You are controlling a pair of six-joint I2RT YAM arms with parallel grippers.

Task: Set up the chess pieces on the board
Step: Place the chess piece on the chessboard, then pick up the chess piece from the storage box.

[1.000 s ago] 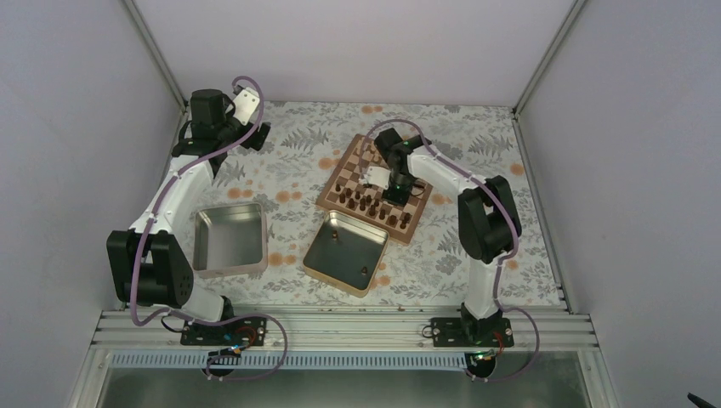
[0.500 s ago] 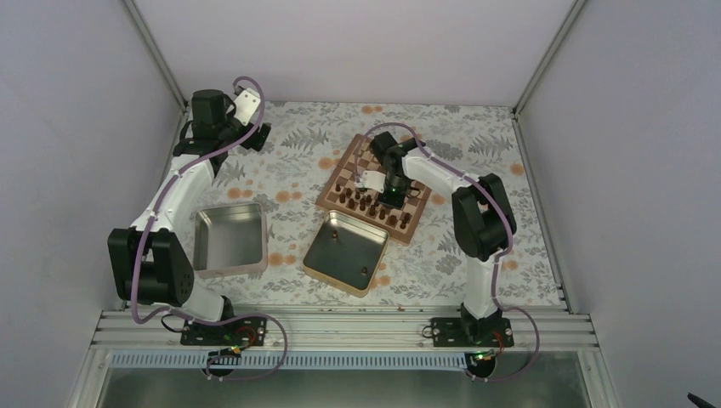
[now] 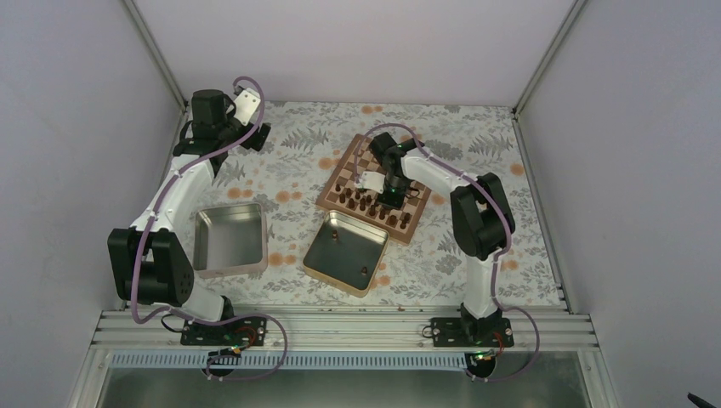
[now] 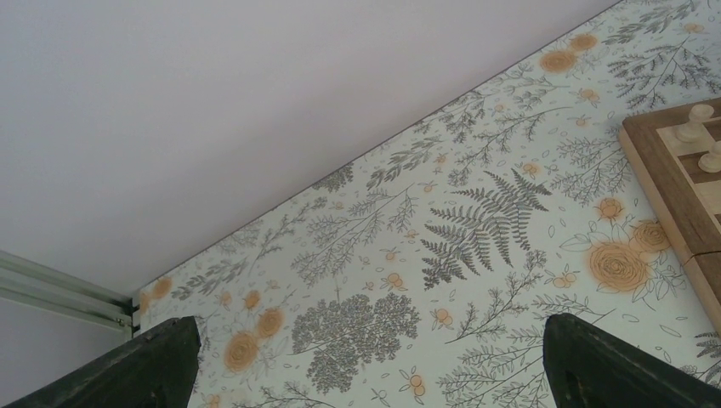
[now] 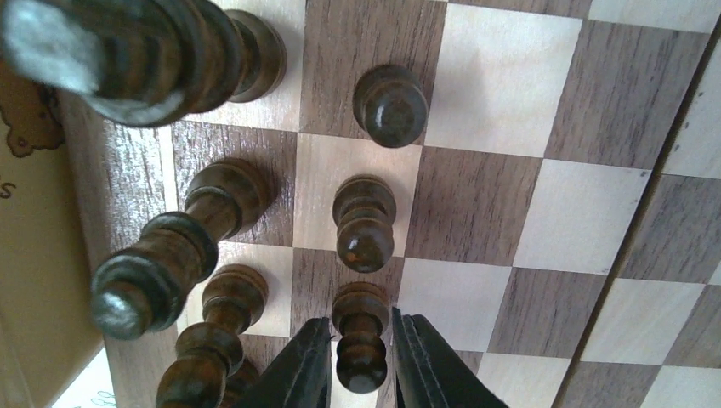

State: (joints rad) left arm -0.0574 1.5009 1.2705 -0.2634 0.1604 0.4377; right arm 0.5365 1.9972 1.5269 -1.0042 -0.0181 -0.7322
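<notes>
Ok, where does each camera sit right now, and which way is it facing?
Top external: above and behind the bases, looking down on the table; left arm, right arm, chessboard, silver tin, gold tin.
Left wrist: at the far left corner, looking low across the table to the wall; left gripper open, at the bottom corners.
Right wrist: steeply down on the chessboard; right gripper part open around a dark pawn.
Shared: all three see the chessboard.
</notes>
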